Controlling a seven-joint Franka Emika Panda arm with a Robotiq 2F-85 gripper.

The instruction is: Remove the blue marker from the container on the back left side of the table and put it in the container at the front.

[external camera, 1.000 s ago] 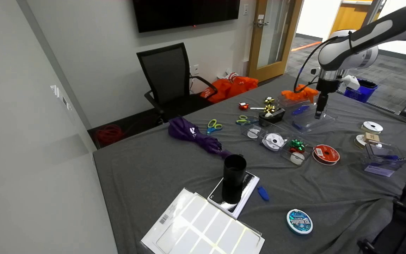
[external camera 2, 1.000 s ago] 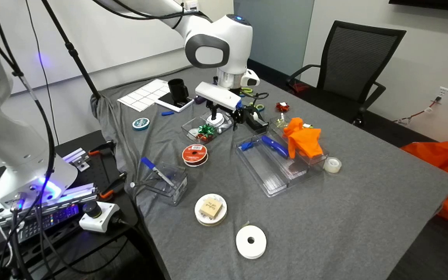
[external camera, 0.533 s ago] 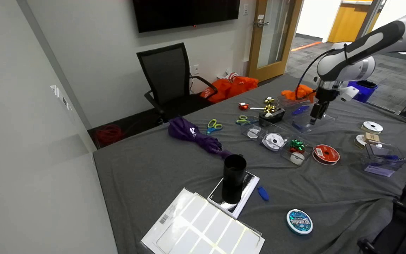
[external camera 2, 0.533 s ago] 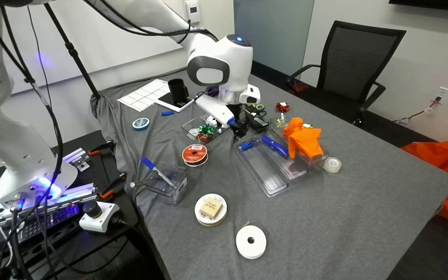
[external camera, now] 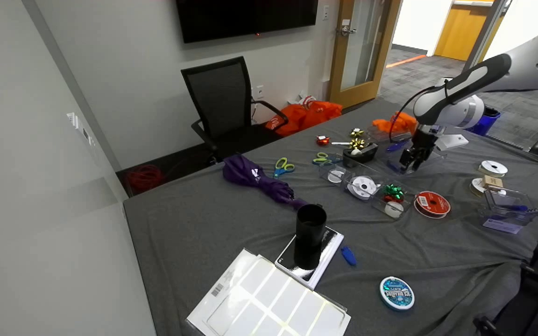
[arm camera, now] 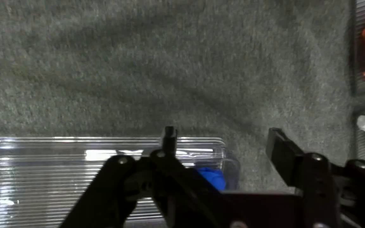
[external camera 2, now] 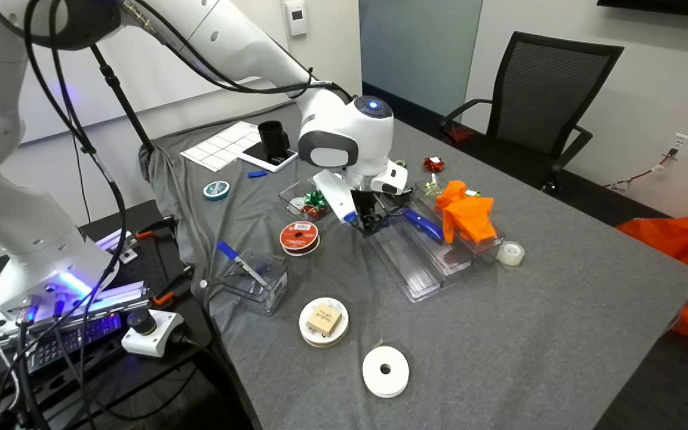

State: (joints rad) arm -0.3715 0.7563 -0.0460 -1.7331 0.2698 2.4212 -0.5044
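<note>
My gripper (arm camera: pixel 222 131) is open and empty, low over one end of the clear divided tray (external camera 2: pixel 407 266). It also shows in both exterior views (external camera: pixel 409 163) (external camera 2: pixel 374 218). In the wrist view one finger is over the tray (arm camera: pixel 59 180), the other over the cloth beside it. A small blue piece (arm camera: pixel 215 179) lies in the tray's corner, partly hidden by a finger. A blue-capped marker (external camera 2: pixel 239 263) leans out of a small clear bin (external camera 2: pixel 272 298) at the edge near the robot base; this bin (external camera: pixel 507 200) also shows in an exterior view. The table (external camera 2: pixel 499 358) has a grey cloth.
In the tray lie a blue tool (external camera 2: pixel 423 226) and an orange cloth item (external camera 2: pixel 469 215). A clear bin with bows and spools (external camera: pixel 369 182) and a black tape dispenser (external camera: pixel 360 154) stand close by. A red spool (external camera 2: pixel 300 236) and a black mug (external camera: pixel 310 233) are farther off.
The gripper has come down and closer to the end of the divided tray, and its wrist has turned noticeably. The objects on the table have not visibly moved.
</note>
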